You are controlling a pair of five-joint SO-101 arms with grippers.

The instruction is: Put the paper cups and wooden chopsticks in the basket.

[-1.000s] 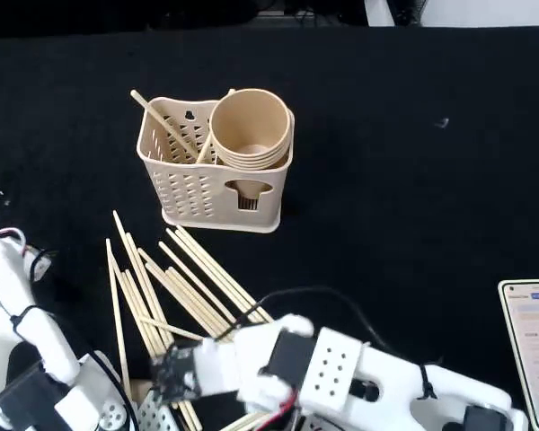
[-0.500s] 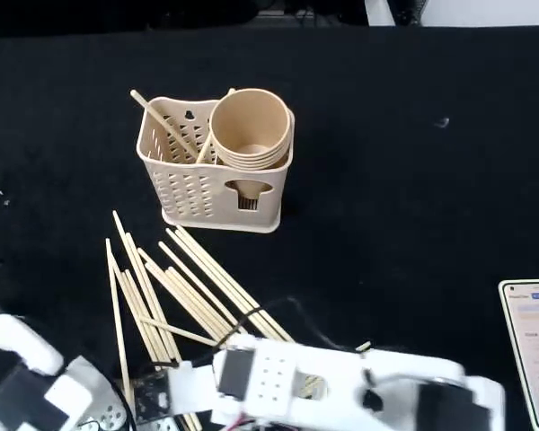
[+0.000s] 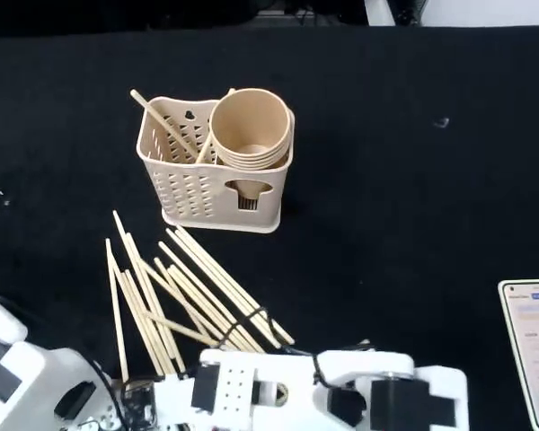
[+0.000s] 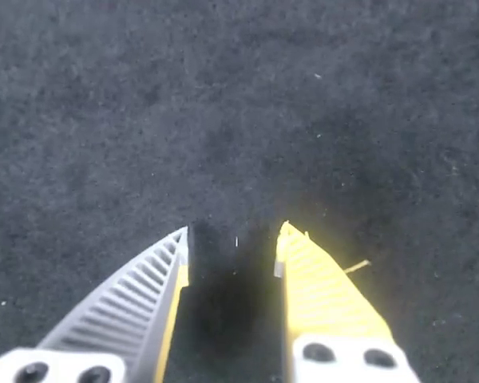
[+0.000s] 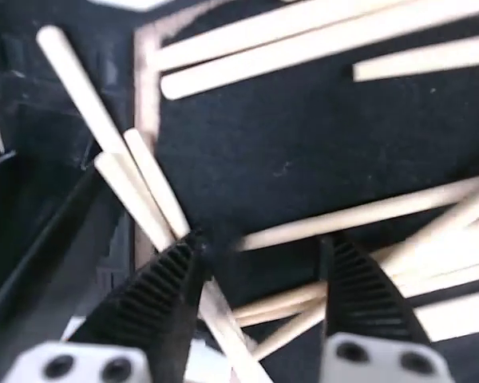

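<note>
1. The basket (image 3: pixel 198 193) stands upper left of centre in the high view.
2. The paper cups (image 3: pixel 250 126) sit stacked in its right compartment, so that part looks done.
3. Loose wooden chopsticks (image 3: pixel 180 296) fan across the lower left; gathering them is the step in hand.
4. The right gripper (image 5: pixel 262 243), fingers wide, straddles sticks at the pile's lower end. Next it should close and lift.
5. The left gripper (image 4: pixel 235 230) hovers part-open and empty over bare cloth (image 4: pixel 223 96).

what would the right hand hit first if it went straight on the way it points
Likely the loose wooden chopsticks straight ahead of the right hand, though depth is unclear.
</note>
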